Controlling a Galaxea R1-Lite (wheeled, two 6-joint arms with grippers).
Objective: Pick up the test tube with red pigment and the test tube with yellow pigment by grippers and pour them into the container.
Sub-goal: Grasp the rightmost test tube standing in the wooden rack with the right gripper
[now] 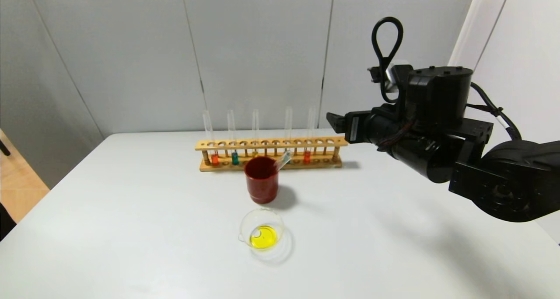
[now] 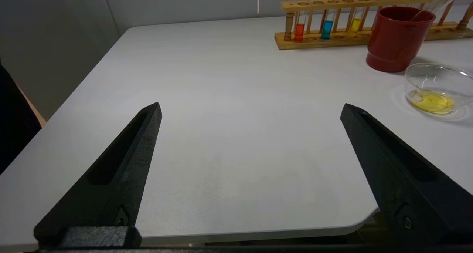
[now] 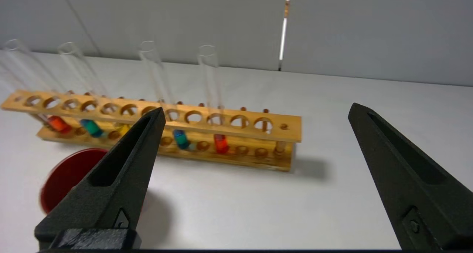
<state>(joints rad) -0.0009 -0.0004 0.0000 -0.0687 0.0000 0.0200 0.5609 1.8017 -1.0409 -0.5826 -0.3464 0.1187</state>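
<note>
- Grey panelled walls behind; white worktop [image 1: 131, 229] carries a wooden rack [image 1: 271, 144] along its far side.
- Rack holds five tubes. Left to right in the head view: orange tube [image 1: 214, 159], teal tube [image 1: 235, 158], a tube with a trace of yellow [image 2: 356, 24], a second teal tube [image 3: 180, 138], then the test tube with red pigment [image 1: 306, 156] near the rack's right end.
- Dark red cup [image 1: 261, 179] stands just in front of the rack; an emptied tube [image 1: 282, 161] leans in it.
- Container [image 1: 261, 229] sits nearer than the cup, with yellow liquid already pooled inside. Judgement: yellow pour done, red pour outstanding.
- Right end effector [image 3: 255, 116] hangs released, jaws spread wide, above the worktop right of the rack, facing the red tube.
- Left end effector [image 2: 251, 112] also released, low over the near left worktop, idle.
- Step in hand, as judged: approach the red tube. Centre the jaws on the bare glass above the rack's top rail, clear of the teal neighbour, close gently, then lift straight up before tilting.
</note>
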